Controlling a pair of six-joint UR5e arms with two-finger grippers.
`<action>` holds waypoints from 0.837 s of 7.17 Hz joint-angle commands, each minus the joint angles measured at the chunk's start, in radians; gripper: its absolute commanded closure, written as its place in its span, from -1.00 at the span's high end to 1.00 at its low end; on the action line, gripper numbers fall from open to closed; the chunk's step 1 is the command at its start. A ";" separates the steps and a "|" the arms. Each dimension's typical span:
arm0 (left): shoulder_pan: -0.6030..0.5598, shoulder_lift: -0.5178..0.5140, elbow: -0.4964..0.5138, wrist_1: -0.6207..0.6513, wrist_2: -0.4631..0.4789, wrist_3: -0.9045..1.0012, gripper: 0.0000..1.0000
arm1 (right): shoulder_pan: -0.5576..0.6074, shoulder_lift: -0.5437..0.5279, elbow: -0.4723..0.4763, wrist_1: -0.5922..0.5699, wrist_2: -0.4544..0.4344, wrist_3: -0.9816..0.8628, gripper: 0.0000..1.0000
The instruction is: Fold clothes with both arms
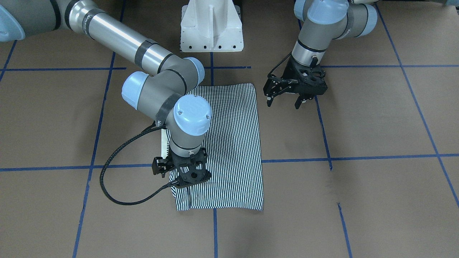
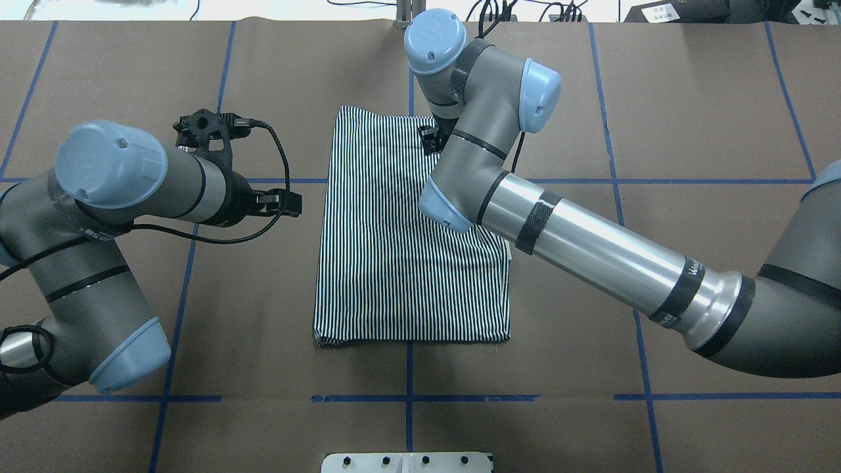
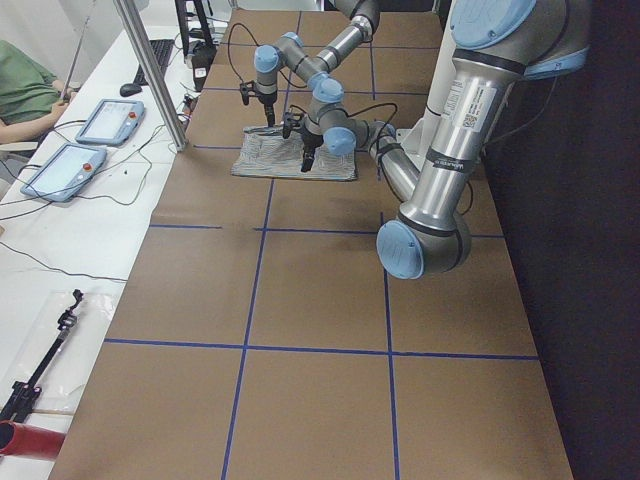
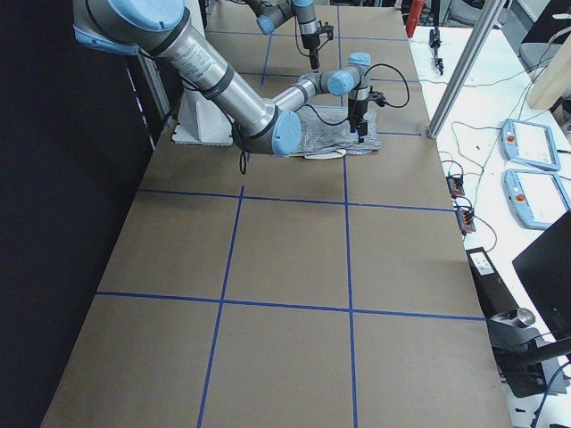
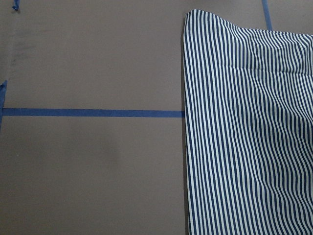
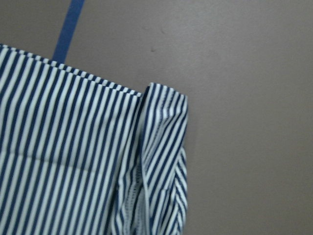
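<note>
The right arm reaches across the striped polo shirt, which lies folded into a flat rectangle mid-bench. Its wrist is vertical and the right gripper is down on the shirt's far right corner; I cannot tell whether its jaws are spread or pinching. The left gripper hangs just beside the opposite long edge, jaws spread and empty. The right wrist view shows bunched layers at that corner. The left wrist view shows a blue tape line meeting the shirt's edge.

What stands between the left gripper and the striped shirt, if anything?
Nothing visible does. The left gripper hangs open beside the shirt, apart from its long edge. Only bare brown table lies between them.
</note>
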 commanded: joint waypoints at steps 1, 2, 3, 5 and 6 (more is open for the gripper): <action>0.001 0.001 0.004 0.000 -0.001 0.000 1.00 | -0.034 0.002 -0.025 0.015 -0.018 0.020 1.00; 0.001 0.001 0.005 0.000 -0.001 -0.001 1.00 | -0.039 -0.008 -0.029 0.015 -0.021 0.019 1.00; 0.001 0.001 0.005 0.000 -0.001 -0.001 1.00 | -0.039 -0.014 -0.029 0.015 -0.022 0.017 1.00; 0.001 0.001 0.005 0.000 -0.001 -0.003 1.00 | -0.036 -0.041 -0.029 0.017 -0.027 0.010 1.00; 0.002 0.001 0.004 0.000 -0.001 -0.003 1.00 | -0.022 -0.054 -0.029 0.017 -0.029 -0.013 1.00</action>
